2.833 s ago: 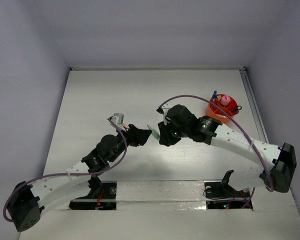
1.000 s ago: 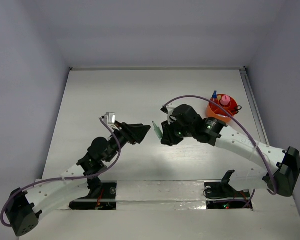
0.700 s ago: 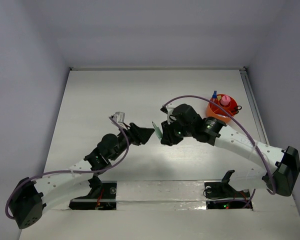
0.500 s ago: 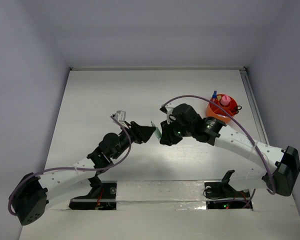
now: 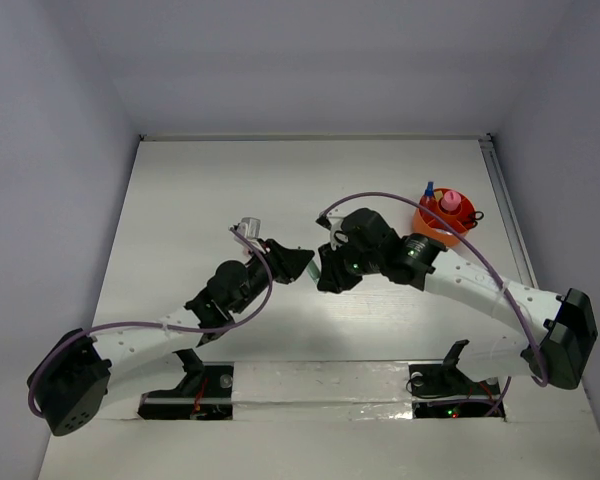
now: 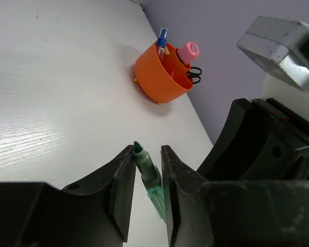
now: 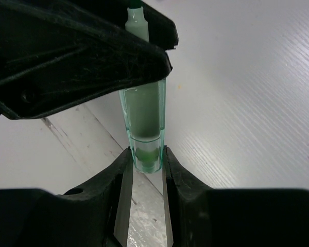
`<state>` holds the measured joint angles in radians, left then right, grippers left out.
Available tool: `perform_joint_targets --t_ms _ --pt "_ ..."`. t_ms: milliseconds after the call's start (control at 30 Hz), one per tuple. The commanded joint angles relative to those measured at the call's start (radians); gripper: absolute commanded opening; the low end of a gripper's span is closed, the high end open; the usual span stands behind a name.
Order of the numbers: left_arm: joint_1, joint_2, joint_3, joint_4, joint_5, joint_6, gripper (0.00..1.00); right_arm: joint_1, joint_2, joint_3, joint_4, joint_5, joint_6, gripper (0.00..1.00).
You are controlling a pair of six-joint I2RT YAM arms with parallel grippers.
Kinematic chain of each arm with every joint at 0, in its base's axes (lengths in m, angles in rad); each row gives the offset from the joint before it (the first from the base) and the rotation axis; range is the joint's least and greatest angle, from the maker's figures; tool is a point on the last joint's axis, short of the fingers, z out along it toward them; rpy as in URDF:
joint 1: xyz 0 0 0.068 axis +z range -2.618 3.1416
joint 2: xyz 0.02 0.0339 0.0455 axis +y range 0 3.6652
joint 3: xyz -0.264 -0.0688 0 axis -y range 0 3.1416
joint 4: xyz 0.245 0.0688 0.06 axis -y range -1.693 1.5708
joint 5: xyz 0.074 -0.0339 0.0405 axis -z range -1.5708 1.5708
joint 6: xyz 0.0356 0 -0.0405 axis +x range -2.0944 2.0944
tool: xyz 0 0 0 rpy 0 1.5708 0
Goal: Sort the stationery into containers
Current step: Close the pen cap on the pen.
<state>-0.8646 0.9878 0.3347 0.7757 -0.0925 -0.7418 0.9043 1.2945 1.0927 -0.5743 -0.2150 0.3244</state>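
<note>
Left claw (image 6: 147,154) has narrowed from wide to flank the green marker (image 6: 150,180) near its tip, above the surface (image 5: 230,190); whether it pinches yet, cannot tell. Right claw (image 7: 145,154) stays clenched on the marker's butt end, so a handover seems underway. Orange bowl (image 6: 157,77), well apart at right, hides most of its 3 items. From above, both claws cover the marker.

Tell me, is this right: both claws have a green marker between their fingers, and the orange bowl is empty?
Not empty: the left wrist view shows the orange bowl holding a pink marker, a blue-capped bottle and scissors. The green marker does sit in the left gripper and right gripper.
</note>
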Motion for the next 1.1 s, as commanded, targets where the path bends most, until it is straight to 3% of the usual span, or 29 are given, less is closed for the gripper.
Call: perform_joint_targets --t_ms 0,100,200,533,900,967,1000,1067 --pt "-0.004 0.008 0.052 0.066 -0.019 0.021 0.22 0.005 -0.003 -0.020 0.024 -0.018 -0.018 0.00" --pt "-0.004 0.015 0.059 0.059 -0.023 0.028 0.16 0.005 -0.008 -0.022 0.010 -0.011 -0.018 0.00" --pt "-0.004 0.015 0.072 0.024 -0.041 0.051 0.00 0.005 -0.011 -0.017 -0.019 0.003 -0.019 0.00" --pt "-0.004 -0.028 0.093 -0.118 -0.075 0.222 0.00 0.005 -0.066 0.047 -0.157 0.032 -0.024 0.00" --pt "-0.004 -0.081 0.124 -0.251 0.151 0.453 0.00 0.005 -0.026 0.288 -0.436 -0.003 -0.065 0.00" --pt "-0.004 -0.122 0.124 -0.279 0.155 0.481 0.16 0.005 -0.012 0.309 -0.461 -0.027 -0.071 0.00" --pt "-0.004 -0.136 0.112 -0.276 0.155 0.479 0.34 0.005 -0.003 0.328 -0.481 -0.029 -0.074 0.00" --pt "-0.004 -0.181 0.096 -0.256 0.157 0.464 0.46 0.005 0.014 0.340 -0.490 -0.032 -0.076 0.00"
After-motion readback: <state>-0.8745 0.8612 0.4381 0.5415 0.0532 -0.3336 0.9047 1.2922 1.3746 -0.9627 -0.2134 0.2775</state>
